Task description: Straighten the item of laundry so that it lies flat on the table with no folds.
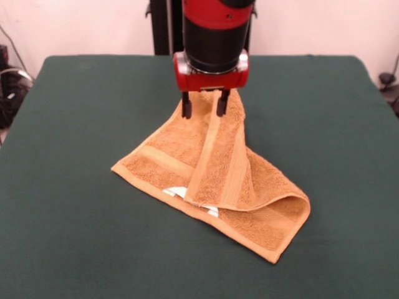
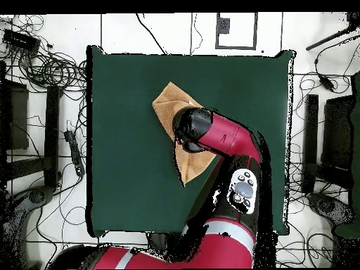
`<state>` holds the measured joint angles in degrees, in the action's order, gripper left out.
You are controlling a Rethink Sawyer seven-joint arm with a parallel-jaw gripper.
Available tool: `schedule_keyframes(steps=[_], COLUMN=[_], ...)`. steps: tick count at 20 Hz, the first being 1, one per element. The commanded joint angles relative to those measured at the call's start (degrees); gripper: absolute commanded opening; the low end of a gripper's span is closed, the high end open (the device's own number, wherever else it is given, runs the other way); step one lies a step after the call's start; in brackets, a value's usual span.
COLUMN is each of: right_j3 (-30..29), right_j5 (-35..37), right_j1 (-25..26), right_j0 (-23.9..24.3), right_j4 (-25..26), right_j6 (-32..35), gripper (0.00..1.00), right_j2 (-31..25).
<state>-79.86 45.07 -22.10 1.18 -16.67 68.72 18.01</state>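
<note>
Gripper (image 1: 204, 109) of red-and-black arm hovers open above small orange-tan terry towel (image 1: 215, 180), draped folded mid-table on dark green cloth table (image 1: 81, 237); unfolding step underway, likely next: lower, grip corner, draw outward, release flat.

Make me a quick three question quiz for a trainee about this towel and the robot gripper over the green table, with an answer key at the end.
1. True or false: the towel lies fully flat on the table.
2. Where is the gripper relative to the towel? A) off to one side of the table, B) above the towel, C) pressed on the white label.
3. Fill in: in the overhead view, the arm covers the towel's ______.

Key: 1. False; one part is lifted and folded over the rest. 2. B; the open fingers are above it. 3. Middle.
</note>
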Motion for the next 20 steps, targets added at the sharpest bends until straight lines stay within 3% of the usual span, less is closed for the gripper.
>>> schedule_keyframes(steps=[1,20], right_j3=[2.21,8.66], right_j5=[1.17,5.35], right_j1=[1.28,3.99], right_j0=[0.01,0.28], right_j4=[-3.72,-3.43], right_j6=[18.88,20.56], gripper=[1.00,1.00], right_j2=[-4.10,-2.57])
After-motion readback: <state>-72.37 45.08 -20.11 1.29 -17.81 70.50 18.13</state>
